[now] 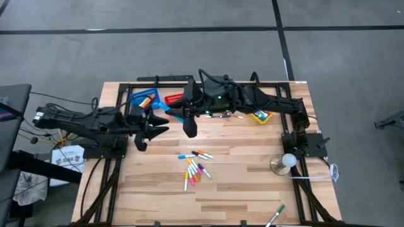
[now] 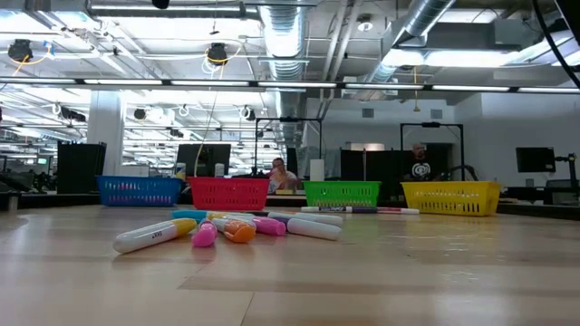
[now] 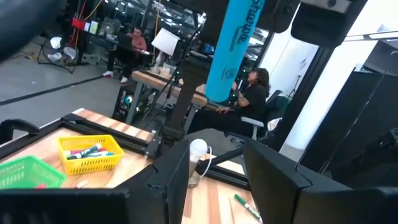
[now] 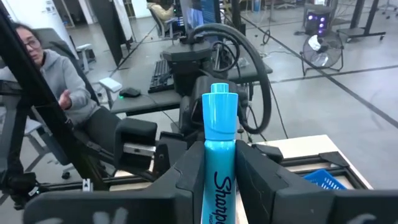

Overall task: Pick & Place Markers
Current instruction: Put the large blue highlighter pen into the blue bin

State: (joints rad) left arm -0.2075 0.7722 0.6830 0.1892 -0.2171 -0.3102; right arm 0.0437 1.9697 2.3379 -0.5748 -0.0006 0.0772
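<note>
High view: my right gripper (image 1: 187, 114) holds a light blue marker (image 1: 173, 112) above the wooden table (image 1: 240, 183), near the blue mesh basket (image 1: 143, 99); my left gripper (image 1: 158, 125) waits beside it. A loose pile of coloured markers (image 1: 195, 168) lies mid-table.
Low view: the pile lies in front of the blue basket, red basket and the edge of the green basket.
Left wrist view: my left fingers (image 3: 177, 180) stand apart, holding nothing.
Right wrist view: my right fingers (image 4: 186, 174) are clamped on the blue marker's barrel.
</note>
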